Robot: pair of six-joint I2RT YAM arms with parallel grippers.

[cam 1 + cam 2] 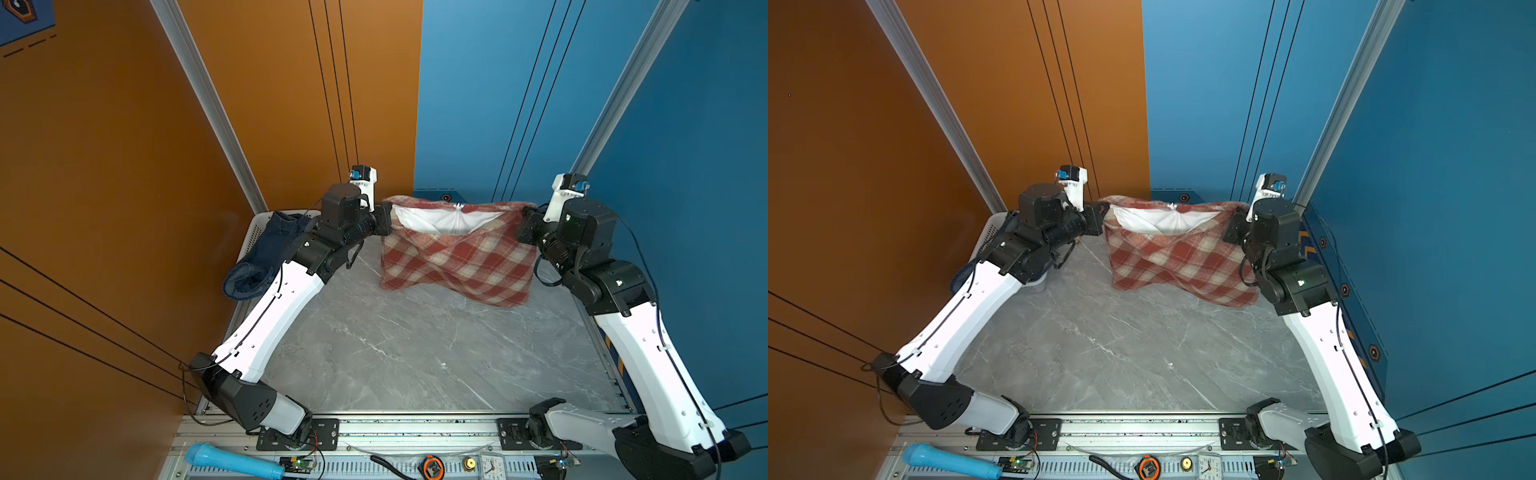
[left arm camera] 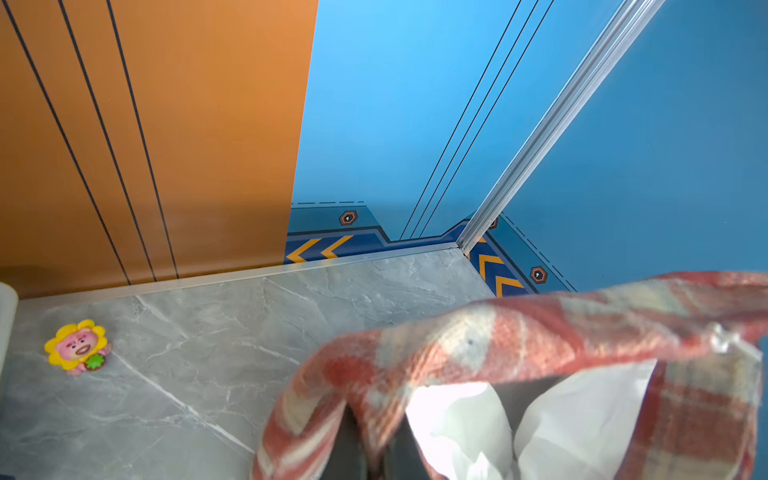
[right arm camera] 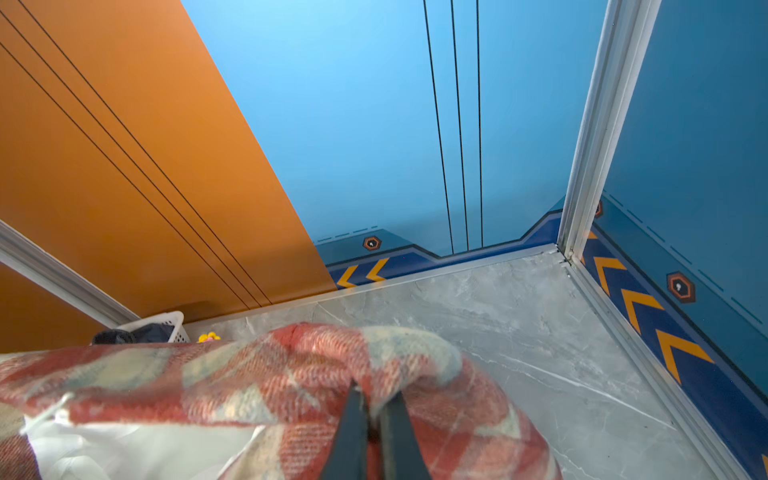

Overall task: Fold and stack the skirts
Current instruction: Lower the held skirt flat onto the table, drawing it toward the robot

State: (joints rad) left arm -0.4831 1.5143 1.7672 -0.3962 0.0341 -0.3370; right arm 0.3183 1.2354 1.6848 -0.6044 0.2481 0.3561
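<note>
Nearest you in both top views runs the front rail [image 1: 415, 420], carrying a blue microphone-shaped thing [image 1: 232, 460] and a small clock [image 1: 492, 465], both well apart from the white basket [image 1: 258, 222] at the far left corner of the table [image 1: 415, 357]. A dark blue denim skirt [image 1: 266, 253] drapes over the basket's rim, with one end hanging outside it. To the right of the basket, near it but not touching, the plaid skirt [image 1: 457, 262] hangs spread between the two arms. Its waist is up and gapes so you see the white lining [image 1: 449, 222]. Its lower edge appears to rest on the table. The left gripper [image 1: 386, 219] is pinched onto the waistband corner nearest the basket. The right gripper [image 1: 524, 222] is pinched onto the corner farthest from the basket.

Left wrist view: the left gripper's dark fingers [image 2: 351, 453] are closed together, with plaid cloth bunched over them. A sunflower toy [image 2: 77, 345] lies on the table beside a white edge that may be the basket; you cannot tell for sure.

Right wrist view: the right gripper's fingers [image 3: 349, 432] are clamped on a fold of the waistband, with almost no gap between them. The basket shows beyond the skirt's other end, with dark cloth inside it.
</note>
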